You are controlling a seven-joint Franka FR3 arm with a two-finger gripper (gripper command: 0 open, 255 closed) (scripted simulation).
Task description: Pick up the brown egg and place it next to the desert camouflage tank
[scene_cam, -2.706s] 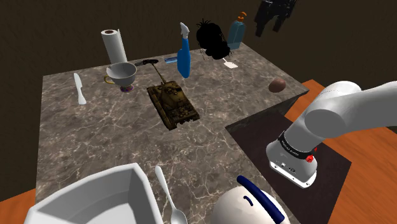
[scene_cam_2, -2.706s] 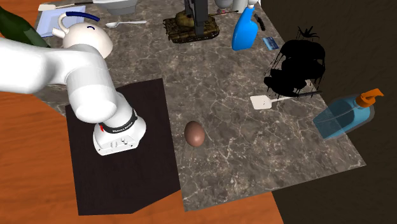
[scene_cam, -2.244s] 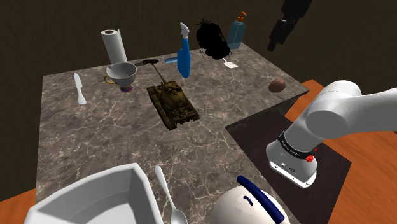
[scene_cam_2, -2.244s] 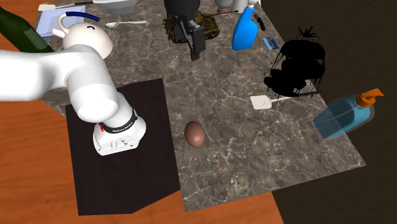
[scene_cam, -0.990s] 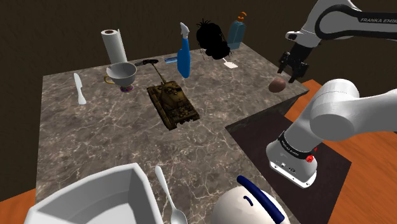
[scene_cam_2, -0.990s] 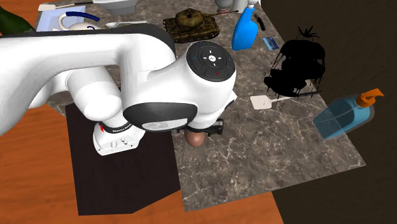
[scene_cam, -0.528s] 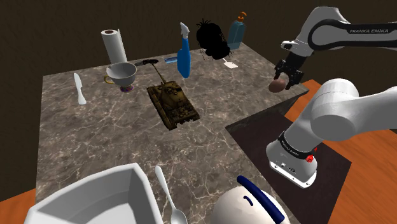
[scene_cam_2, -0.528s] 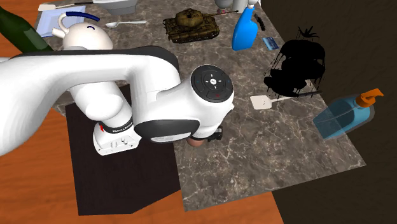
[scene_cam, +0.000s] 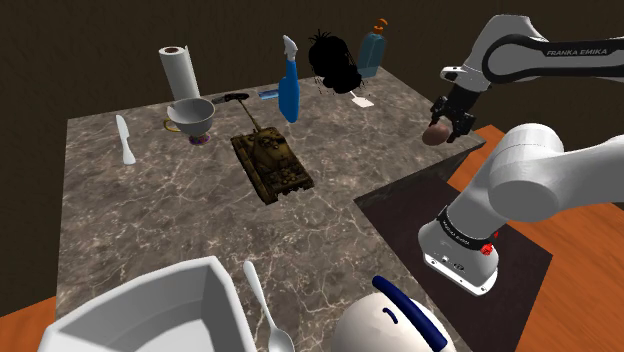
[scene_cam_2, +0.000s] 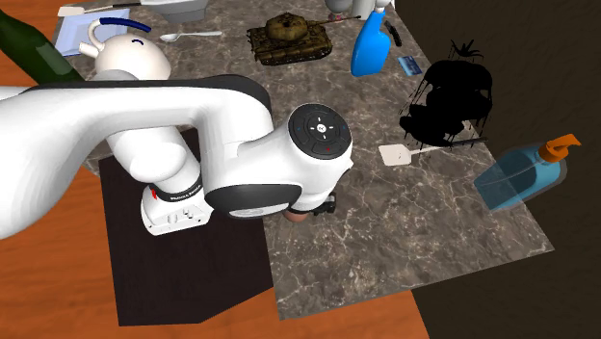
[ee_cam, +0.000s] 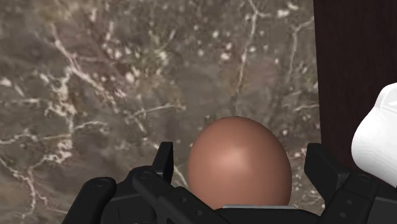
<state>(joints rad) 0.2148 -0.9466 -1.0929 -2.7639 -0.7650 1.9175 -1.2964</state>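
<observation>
The brown egg [scene_cam: 433,135] lies on the marble table [scene_cam: 150,220] near its edge, by the dark mat [scene_cam: 400,215]. My black gripper [scene_cam: 446,127] has come down over it and is open. In the wrist view the egg [ee_cam: 238,167] sits between the two fingers [ee_cam: 165,160] with a small gap on each side, so it is not clasped. The arm hides most of the egg [scene_cam_2: 300,216] in the second exterior view. The desert camouflage tank [scene_cam: 272,162] stands mid-table, well away from the egg, toward the shoulder view's left; the tank [scene_cam_2: 289,37] is also at the top of the second exterior view.
A blue spray bottle [scene_cam: 289,95], a black object [scene_cam: 335,60] and a blue soap bottle [scene_cam: 370,50] stand behind the tank. A bowl [scene_cam: 191,115], paper towel roll [scene_cam: 180,72] and white knife [scene_cam: 124,140] are at far left. A teapot [scene_cam: 390,320], spoon [scene_cam: 265,310] and white container [scene_cam: 150,310] lie in front.
The arm swung from high up over to the egg and lowered until the open fingers straddle it. In the last half second it barely moved.
</observation>
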